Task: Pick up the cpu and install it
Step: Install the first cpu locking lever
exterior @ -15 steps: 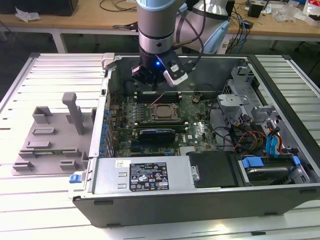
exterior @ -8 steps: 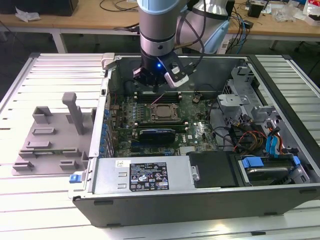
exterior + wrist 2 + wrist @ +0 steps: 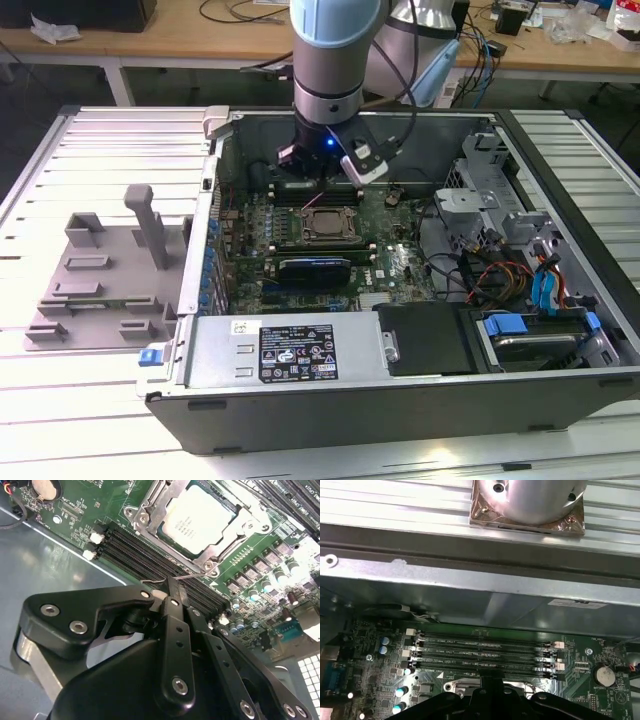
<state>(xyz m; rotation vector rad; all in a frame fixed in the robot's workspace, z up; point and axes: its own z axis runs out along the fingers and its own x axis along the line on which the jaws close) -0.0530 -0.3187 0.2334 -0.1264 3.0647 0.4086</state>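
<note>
Cpu (image 3: 199, 516) with faint illegible print, seated in socket frame (image 3: 150, 502)

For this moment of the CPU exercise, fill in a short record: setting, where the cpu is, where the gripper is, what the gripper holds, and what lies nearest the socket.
setting: open computer case lying on a slatted table
cpu position: cpu lies flat inside the socket frame, silver top showing
gripper position: gripper inside the case, above the memory slots beside the socket
gripper load: nothing; fingers closed together
nearest the socket: a thin wire lever and the memory slots
</note>
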